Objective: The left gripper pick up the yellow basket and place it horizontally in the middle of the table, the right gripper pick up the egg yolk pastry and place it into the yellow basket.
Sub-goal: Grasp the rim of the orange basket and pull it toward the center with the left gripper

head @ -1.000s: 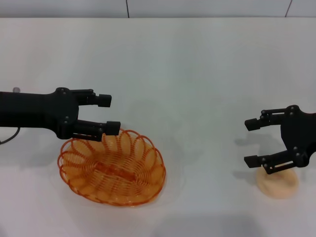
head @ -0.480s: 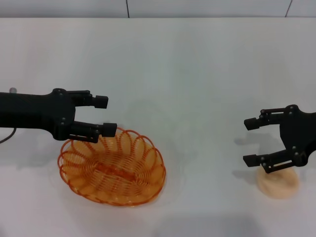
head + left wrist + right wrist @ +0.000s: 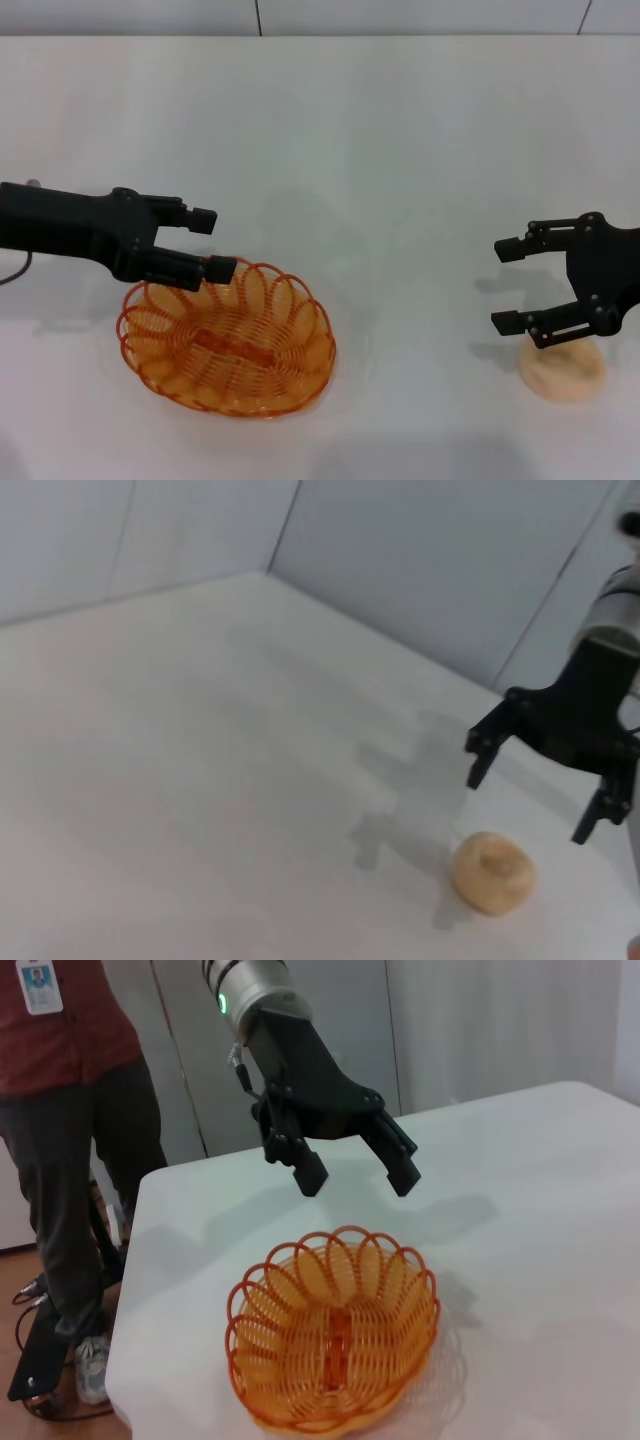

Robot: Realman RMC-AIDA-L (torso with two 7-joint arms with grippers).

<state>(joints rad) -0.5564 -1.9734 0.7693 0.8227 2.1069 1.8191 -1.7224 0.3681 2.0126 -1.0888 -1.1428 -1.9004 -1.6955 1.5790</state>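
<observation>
Basket grab was the step in hand when I looked. Left claw (image 3: 208, 242) hung wide open over the far rim of the yellow basket (image 3: 228, 340), which sat on the bench (image 3: 350, 150) toward my left side, not yet lifted. Best bet, I figured, was dropping straight down so one finger went inside the looped rim and one outside, then pinching gently since that wire looked springy. Right claw (image 3: 510, 284) waited spread open just above the egg yolk pastry (image 3: 562, 374), holding nothing.
</observation>
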